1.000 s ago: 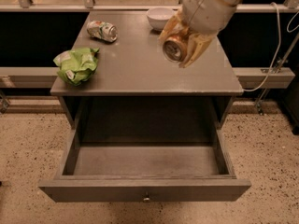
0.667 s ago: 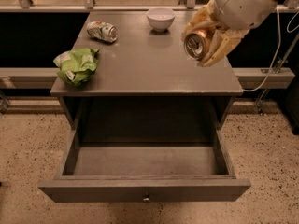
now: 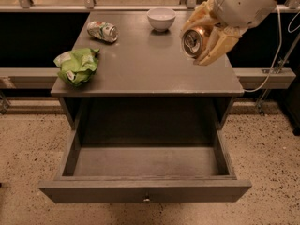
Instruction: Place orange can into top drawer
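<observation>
My gripper [image 3: 202, 37] is at the upper right, above the right part of the cabinet top, and is shut on the orange can [image 3: 195, 40]. The can lies on its side between the tan fingers [image 3: 219, 47], with its silver pull-tab top facing the camera. The top drawer [image 3: 145, 191] is pulled wide open below the cabinet top; its inside is bare and its small round knob shows on the front panel. The can is held in the air, above the tabletop and behind the drawer opening.
On the grey cabinet top [image 3: 150, 74] lie a white-and-green can [image 3: 102, 31] on its side at the back left, a white bowl [image 3: 161, 18] at the back middle and a green chip bag [image 3: 77, 65] at the left edge. Speckled floor surrounds the cabinet. A cable hangs at the right.
My gripper has carried the orange can to the right and slightly up, from over the middle right of the tabletop to over its right edge. The drawer and the other objects have not moved.
</observation>
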`<state>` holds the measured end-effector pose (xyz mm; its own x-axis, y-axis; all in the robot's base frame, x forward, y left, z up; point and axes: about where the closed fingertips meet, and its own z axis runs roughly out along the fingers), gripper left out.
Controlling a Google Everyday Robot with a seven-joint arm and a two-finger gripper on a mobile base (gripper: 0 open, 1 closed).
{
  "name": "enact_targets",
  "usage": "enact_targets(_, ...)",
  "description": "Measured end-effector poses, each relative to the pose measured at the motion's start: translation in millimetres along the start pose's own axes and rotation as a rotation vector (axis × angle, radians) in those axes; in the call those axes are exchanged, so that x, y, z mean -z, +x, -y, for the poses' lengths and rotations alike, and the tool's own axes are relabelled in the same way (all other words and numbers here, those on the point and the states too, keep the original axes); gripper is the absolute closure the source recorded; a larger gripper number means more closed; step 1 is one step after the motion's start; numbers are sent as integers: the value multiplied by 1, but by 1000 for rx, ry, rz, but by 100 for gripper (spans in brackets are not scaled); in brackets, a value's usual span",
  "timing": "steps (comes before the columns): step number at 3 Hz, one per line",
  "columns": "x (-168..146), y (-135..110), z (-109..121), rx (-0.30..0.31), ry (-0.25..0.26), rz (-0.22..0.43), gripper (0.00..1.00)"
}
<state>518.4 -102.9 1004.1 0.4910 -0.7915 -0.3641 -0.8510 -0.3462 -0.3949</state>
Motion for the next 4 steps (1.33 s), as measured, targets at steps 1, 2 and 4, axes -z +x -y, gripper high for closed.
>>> enact_targets(1, -19, 1, 3, 7, 42, 109, 100)
enact_targets(2, -79, 19, -4, -4, 121, 356, 100)
enact_targets(4, -108, 27, 11, 3, 404, 784, 100)
